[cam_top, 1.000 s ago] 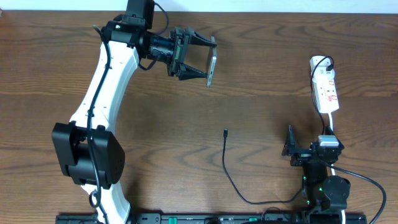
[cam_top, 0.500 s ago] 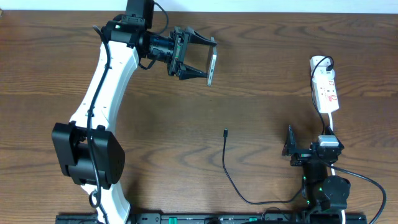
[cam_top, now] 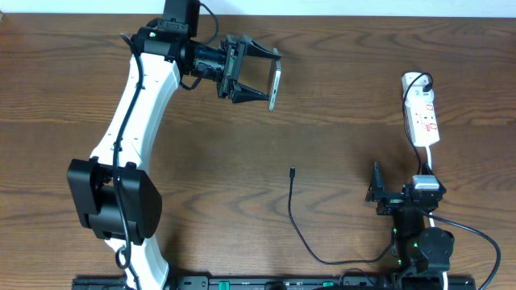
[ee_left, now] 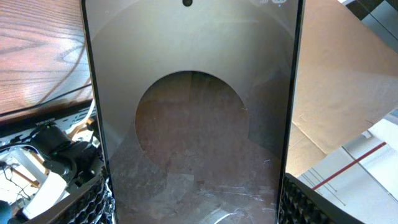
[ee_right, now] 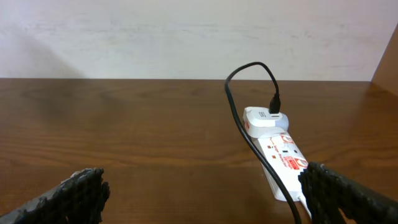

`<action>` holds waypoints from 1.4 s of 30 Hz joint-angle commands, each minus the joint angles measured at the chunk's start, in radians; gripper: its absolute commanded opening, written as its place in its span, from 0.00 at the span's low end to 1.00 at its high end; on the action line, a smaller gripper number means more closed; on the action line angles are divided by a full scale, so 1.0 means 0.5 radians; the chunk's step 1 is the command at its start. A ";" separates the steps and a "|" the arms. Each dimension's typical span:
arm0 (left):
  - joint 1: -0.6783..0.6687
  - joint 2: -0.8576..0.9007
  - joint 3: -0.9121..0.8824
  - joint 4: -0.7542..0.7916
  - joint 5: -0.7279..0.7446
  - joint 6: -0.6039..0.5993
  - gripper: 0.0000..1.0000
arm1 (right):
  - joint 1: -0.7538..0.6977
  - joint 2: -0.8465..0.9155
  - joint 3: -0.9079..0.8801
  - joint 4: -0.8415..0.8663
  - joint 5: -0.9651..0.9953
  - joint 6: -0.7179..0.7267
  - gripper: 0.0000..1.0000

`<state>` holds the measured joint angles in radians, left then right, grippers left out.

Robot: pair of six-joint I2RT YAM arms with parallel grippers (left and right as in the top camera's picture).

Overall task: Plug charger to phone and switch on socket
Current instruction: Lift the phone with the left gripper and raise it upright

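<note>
In the overhead view my left gripper (cam_top: 273,79) is at the far centre-left above the table, shut on the phone (cam_top: 275,87), which shows edge-on. In the left wrist view the phone's (ee_left: 193,112) dark brownish face fills the frame between the pads (ee_left: 93,202). The charger (cam_top: 290,208), a thin black cable, lies on the table with its tip (cam_top: 293,171) pointing away, well clear of the phone. The white socket (cam_top: 422,119) lies far right with a black plug (cam_top: 419,80) in its far end. My right gripper (cam_top: 401,189) is open just short of the socket (ee_right: 283,158).
The brown wooden table (cam_top: 347,97) runs to a pale wall (ee_right: 155,37) behind the socket. The left arm's white links (cam_top: 129,121) stretch along the left side. A black rail (cam_top: 266,283) lines the near edge.
</note>
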<state>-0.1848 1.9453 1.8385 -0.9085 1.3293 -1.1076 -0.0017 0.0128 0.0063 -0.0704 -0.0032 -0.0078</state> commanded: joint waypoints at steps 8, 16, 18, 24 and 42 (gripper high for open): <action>0.012 -0.027 0.023 0.011 0.095 -0.025 0.69 | -0.008 -0.008 -0.002 -0.010 0.008 0.022 0.99; 0.012 -0.027 0.023 0.012 0.095 -0.024 0.69 | -0.008 -0.008 -0.002 -0.010 0.008 0.022 0.99; 0.012 -0.027 0.023 0.011 0.095 -0.024 0.69 | -0.008 -0.008 -0.002 -0.010 0.008 0.022 0.99; 0.012 -0.027 0.023 0.011 0.095 -0.024 0.69 | -0.008 -0.008 -0.002 -0.010 0.008 0.022 0.99; 0.012 -0.027 0.023 0.079 0.095 -0.024 0.69 | -0.008 -0.008 -0.002 -0.010 0.008 0.022 0.99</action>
<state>-0.1848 1.9453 1.8385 -0.8742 1.3293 -1.1114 -0.0017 0.0128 0.0063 -0.0708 -0.0032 -0.0074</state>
